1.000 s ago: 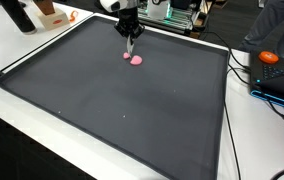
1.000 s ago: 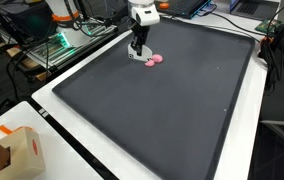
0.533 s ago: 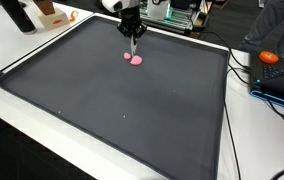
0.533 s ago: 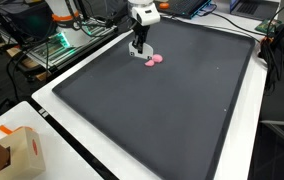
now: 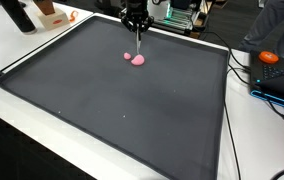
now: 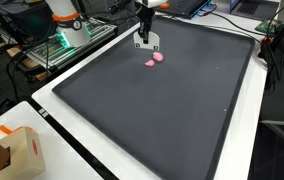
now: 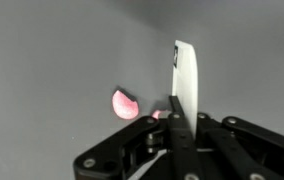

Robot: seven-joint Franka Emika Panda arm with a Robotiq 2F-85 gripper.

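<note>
Currently end effector [image 5: 135,29] clamped on white flat piece [image 7: 185,82], above pink pieces [image 5: 136,59] on dark mat [image 5: 132,115].

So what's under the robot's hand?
Pink pieces on the dark mat, below the hand and the white strip it grips. In the wrist view the hand hides part of one piece.

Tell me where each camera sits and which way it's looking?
Exterior view: high beside the black mat, facing down to the pink pieces; gripper shows.
Exterior view: another side, same mat, pieces, gripper.
Wrist view: behind the gripper, facing down; white strip held.
All share the pink pieces.
</note>
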